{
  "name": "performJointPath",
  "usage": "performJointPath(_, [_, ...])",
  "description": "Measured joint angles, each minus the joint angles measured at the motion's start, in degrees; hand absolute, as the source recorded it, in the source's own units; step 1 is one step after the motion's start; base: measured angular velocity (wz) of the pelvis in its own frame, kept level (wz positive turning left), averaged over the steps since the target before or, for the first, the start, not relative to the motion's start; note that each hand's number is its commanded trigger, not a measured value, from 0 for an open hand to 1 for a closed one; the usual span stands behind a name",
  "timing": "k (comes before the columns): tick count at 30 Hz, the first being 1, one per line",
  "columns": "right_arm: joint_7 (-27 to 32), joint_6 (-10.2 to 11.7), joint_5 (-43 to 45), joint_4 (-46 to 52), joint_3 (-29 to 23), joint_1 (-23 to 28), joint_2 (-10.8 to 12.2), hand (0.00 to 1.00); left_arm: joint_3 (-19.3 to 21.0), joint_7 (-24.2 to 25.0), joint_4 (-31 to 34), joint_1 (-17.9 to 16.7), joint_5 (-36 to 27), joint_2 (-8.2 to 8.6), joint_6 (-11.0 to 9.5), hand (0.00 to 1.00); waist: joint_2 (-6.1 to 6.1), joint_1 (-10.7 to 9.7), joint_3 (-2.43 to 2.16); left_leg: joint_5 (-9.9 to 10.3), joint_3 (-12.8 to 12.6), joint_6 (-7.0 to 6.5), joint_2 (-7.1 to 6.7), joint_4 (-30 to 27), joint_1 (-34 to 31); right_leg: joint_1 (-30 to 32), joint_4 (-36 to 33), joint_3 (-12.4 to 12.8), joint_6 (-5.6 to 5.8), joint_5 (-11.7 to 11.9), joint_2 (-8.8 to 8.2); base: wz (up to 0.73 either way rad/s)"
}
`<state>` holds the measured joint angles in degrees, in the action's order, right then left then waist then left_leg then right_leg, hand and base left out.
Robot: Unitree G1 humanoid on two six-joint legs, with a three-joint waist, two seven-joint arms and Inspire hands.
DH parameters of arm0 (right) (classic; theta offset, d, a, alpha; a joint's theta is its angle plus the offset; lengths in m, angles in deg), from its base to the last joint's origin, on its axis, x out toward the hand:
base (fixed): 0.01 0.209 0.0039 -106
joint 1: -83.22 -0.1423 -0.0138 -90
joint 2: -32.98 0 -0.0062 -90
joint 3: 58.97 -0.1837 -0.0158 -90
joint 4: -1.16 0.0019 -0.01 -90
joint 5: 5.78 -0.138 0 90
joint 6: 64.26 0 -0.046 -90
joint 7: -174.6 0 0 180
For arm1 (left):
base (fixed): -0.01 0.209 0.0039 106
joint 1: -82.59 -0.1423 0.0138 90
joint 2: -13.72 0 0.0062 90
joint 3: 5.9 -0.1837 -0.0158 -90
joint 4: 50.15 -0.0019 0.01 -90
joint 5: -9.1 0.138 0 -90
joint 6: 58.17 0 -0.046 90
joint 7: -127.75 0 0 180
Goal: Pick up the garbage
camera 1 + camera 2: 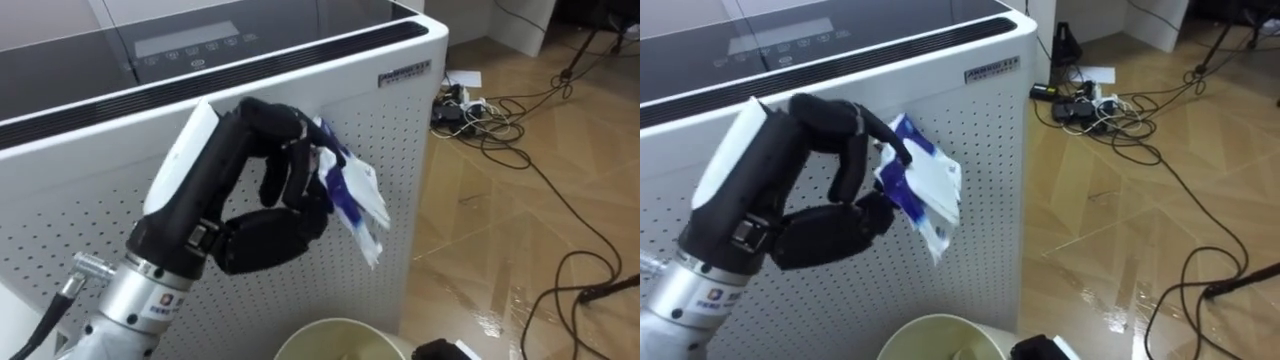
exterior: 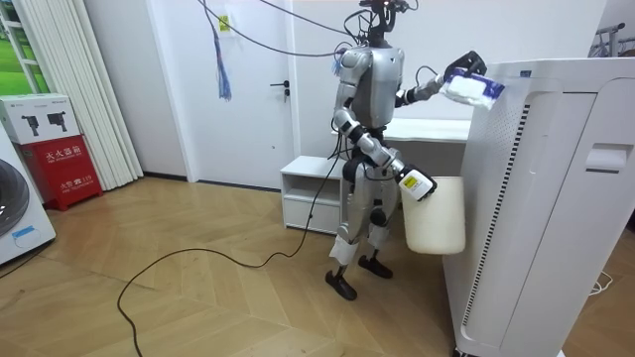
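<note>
My left hand (image 1: 270, 215) is raised in front of the tall white perforated appliance (image 1: 420, 150) and is shut on a crumpled white and blue packet (image 1: 355, 200). The packet sticks out to the right of the fingers, close to the appliance's side near its top edge. In the room view the same hand (image 2: 458, 67) holds the packet (image 2: 468, 87) at the appliance's (image 2: 536, 198) upper corner. A cream bin (image 1: 335, 332) shows its rim below the packet. My right hand (image 2: 417, 185) carries that bin (image 2: 435, 213) at hip height by its top edge.
I stand on a wooden floor right beside the appliance. Dark cables (image 1: 530, 170) and a power strip (image 1: 455, 100) lie on the floor to the right. A low white cabinet (image 2: 308, 193) stands behind me, and a cable (image 2: 198, 263) trails across the floor.
</note>
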<state>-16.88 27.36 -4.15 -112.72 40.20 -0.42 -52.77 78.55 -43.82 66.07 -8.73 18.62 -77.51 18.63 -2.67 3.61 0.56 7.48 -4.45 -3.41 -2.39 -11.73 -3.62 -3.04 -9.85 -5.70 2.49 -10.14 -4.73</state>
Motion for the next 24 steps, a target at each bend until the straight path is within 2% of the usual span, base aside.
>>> performJointPath(4, [1.74,0.01,-1.30,-0.59,0.86,-2.94,-0.56,1.00,-0.58,0.05,-3.79,-0.02,0.09,0.06,-0.29,1.00,-0.01,-0.17,0.13,-0.43,1.57,-0.08,-0.14,-1.13,-2.94,1.52,-0.41,-2.24,-0.15,0.09,-0.14,0.20])
performJointPath(5, [2.17,0.04,-1.64,-0.82,0.98,-3.41,-0.56,1.00,-0.83,0.05,-4.43,-0.02,0.09,0.07,-0.31,1.00,0.03,-0.03,0.16,-0.58,1.59,-0.09,-0.13,-1.02,-3.19,1.95,-0.69,-2.32,-0.15,0.09,-0.16,0.17])
performJointPath(6, [2.79,0.21,-2.18,-2.03,0.97,-4.75,-0.52,1.00,-1.24,0.04,-5.83,-0.02,0.08,0.07,-0.38,1.00,0.16,-0.16,0.48,-0.75,1.70,-0.09,-0.15,-0.95,-3.47,2.18,-0.79,-2.42,-0.15,0.09,-0.16,0.08])
performJointPath(7, [3.27,0.22,-3.30,-3.68,1.11,-6.18,-0.38,1.00,-1.61,0.04,-7.37,-0.01,0.10,0.09,-0.43,1.00,0.33,-0.16,0.60,-0.87,1.86,-0.10,-0.18,-0.98,-4.03,2.79,-0.88,-2.57,-0.15,0.09,-0.15,0.07])
performJointPath(11, [5.68,0.30,-5.17,-7.79,3.43,-9.80,-0.85,1.00,-2.28,-0.03,-13.95,0.03,0.29,0.08,-0.62,1.00,0.75,-0.03,0.87,-1.62,2.20,-0.13,-0.17,-1.00,-7.43,6.29,-1.70,-2.99,-0.37,0.24,-0.15,0.06])
performJointPath(14, [6.50,0.46,-5.18,-9.27,3.52,-11.69,-0.89,1.00,-3.00,-0.03,-15.92,0.03,0.20,0.09,-0.61,1.00,1.04,-0.05,1.05,-2.03,2.38,-0.21,-0.18,-1.19,-9.61,8.46,-2.13,-3.31,-0.39,0.25,-0.21,0.08])
performJointPath(16, [6.98,0.46,-5.17,-11.72,3.59,-13.86,-0.85,1.00,-4.47,0.01,-18.39,0.71,0.24,0.98,-0.65,1.00,1.11,-0.14,1.09,-2.03,3.21,-0.22,-0.30,-1.94,-11.14,9.48,-2.36,-4.03,-0.39,0.25,-0.25,0.14])
performJointPath(24, [6.98,0.47,-5.97,-12.27,3.65,-14.80,-0.89,1.00,-5.33,0.05,-23.55,1.49,0.24,1.57,-0.57,1.00,1.29,-0.10,1.21,-2.03,3.89,-0.22,-0.26,-3.12,-13.80,11.55,-3.01,-4.79,-0.39,0.25,-0.17,0.06])
